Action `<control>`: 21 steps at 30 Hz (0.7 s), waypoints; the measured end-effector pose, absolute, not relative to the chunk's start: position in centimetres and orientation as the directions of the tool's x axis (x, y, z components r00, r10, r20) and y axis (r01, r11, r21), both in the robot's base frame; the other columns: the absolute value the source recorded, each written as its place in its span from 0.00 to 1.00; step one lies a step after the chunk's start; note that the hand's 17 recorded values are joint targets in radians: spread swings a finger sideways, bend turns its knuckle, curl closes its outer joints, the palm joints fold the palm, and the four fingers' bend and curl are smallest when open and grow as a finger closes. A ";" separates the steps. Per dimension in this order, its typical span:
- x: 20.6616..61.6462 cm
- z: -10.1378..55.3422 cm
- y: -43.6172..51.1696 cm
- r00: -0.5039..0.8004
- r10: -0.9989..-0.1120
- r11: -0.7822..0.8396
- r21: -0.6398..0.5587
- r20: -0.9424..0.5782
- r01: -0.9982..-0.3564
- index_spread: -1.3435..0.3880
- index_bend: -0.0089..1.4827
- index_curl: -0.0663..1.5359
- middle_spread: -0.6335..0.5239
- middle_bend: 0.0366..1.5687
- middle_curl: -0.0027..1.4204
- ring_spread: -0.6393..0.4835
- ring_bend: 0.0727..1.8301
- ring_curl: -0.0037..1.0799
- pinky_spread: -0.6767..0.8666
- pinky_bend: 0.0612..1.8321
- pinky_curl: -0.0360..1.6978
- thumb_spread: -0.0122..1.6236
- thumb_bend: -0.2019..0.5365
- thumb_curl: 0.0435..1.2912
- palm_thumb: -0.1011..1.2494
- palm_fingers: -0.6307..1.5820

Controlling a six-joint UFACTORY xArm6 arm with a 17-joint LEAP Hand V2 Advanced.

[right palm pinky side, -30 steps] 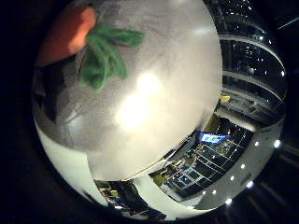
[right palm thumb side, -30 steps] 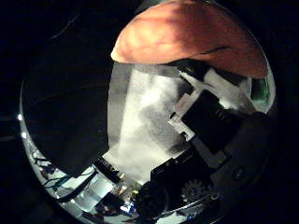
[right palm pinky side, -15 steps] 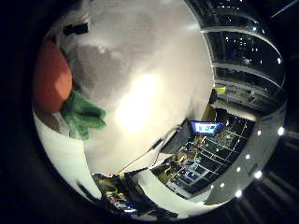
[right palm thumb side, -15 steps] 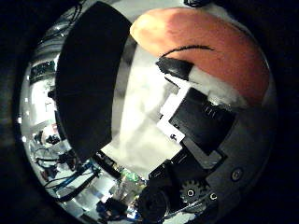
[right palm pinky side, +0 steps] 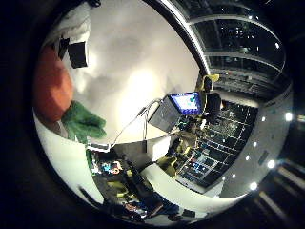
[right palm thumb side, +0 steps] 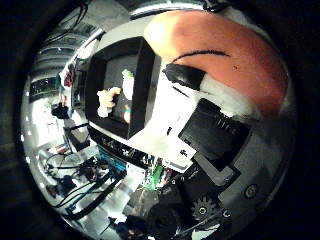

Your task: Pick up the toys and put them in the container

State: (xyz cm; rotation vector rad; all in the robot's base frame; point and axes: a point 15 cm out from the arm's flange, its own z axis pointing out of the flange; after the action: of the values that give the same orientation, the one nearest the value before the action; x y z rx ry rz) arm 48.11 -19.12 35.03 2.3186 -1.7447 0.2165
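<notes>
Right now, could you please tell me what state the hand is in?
Right hand: shut on the carrot toy, fingers pressed against it.

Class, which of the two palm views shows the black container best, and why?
The thumb side palm view: the black container appears whole on the white table, open, with small toys inside. The little finger side view shows at most a corner of it, beside the orange carrot toy.

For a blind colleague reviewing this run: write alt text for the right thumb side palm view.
An orange carrot toy fills the upper right of the view close to the palm, with the right hand curled round it, a black fingertip pressed against it. Beyond, a black container on the white table already holds a few small toys.
</notes>
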 end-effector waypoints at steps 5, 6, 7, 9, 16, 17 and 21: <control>46.9 35.4 -10.2 0.363 -0.901 -0.356 0.072 0.236 -0.932 0.66 0.80 0.45 0.45 0.83 0.45 0.42 0.76 0.56 0.30 0.65 0.51 0.65 0.24 0.31 0.67 0.83; 46.8 35.3 -8.4 0.377 -0.896 -0.373 0.064 0.233 -0.926 0.66 0.80 0.45 0.45 0.83 0.44 0.42 0.76 0.55 0.30 0.65 0.52 0.65 0.24 0.31 0.67 0.83; 46.8 35.2 -6.5 0.392 -0.890 -0.390 0.058 0.231 -0.919 0.66 0.80 0.45 0.46 0.84 0.44 0.42 0.76 0.55 0.30 0.64 0.53 0.65 0.24 0.30 0.67 0.83; 46.7 34.9 -2.9 0.414 -0.882 -0.414 0.048 0.226 -0.909 0.66 0.80 0.45 0.46 0.84 0.44 0.42 0.76 0.55 0.31 0.64 0.54 0.65 0.24 0.30 0.67 0.83; 49.4 34.4 8.2 0.474 -0.855 -0.501 -0.098 0.209 -0.860 0.67 0.81 0.44 0.46 0.84 0.43 0.42 0.77 0.54 0.31 0.61 0.58 0.65 0.25 0.30 0.68 0.83; 50.5 34.2 9.3 0.479 -0.854 -0.509 -0.138 0.202 -0.850 0.67 0.81 0.44 0.47 0.84 0.43 0.42 0.77 0.54 0.31 0.61 0.59 0.65 0.25 0.31 0.69 0.83; 54.5 32.6 13.5 0.490 -0.856 -0.516 -0.274 0.164 -0.811 0.67 0.81 0.44 0.47 0.85 0.42 0.42 0.77 0.54 0.31 0.60 0.60 0.65 0.25 0.31 0.71 0.83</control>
State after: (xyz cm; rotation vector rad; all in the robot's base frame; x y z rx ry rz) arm 54.47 13.52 32.61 2.8463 -1.6071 0.4656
